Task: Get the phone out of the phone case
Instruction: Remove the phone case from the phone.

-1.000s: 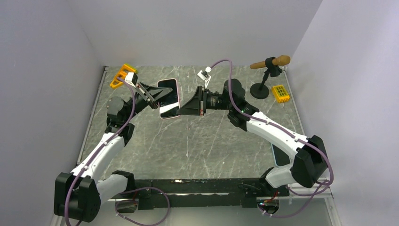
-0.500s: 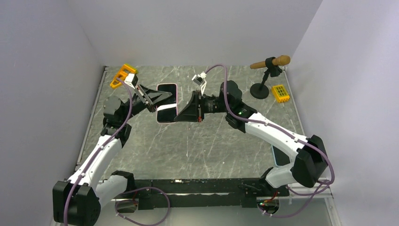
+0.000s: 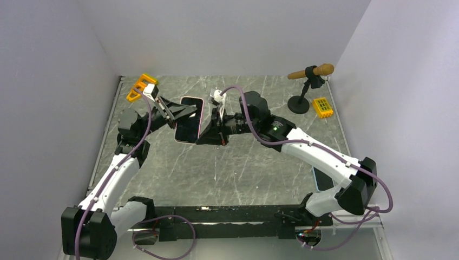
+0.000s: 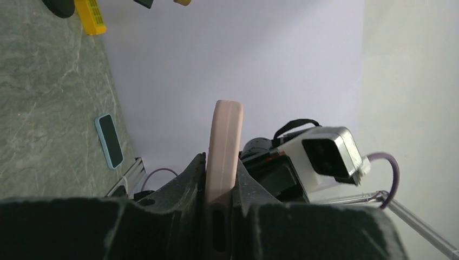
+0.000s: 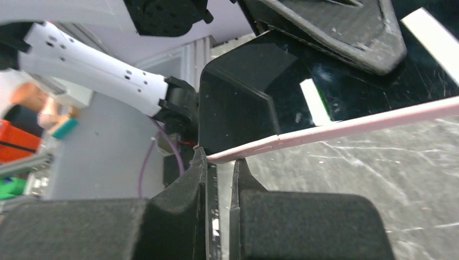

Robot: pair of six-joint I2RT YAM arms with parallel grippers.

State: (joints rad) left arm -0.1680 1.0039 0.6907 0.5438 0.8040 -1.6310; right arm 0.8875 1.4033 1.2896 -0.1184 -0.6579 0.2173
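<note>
Pink phone case [image 4: 224, 138], phone [image 5: 357, 100] inside, held above the table [image 3: 243, 173]: left gripper [image 4: 220, 161] clamps its edge; right gripper [image 5: 218, 157] is closed on the corner lip. Peel that lip outward slowly while the left holds firm.

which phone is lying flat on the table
The blue-edged phone near the right arm's base; the pink-cased phone is held off the table by the left gripper and right gripper.

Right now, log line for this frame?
left gripper: shut on phone case | right gripper: shut on case corner | phone: in case
</note>
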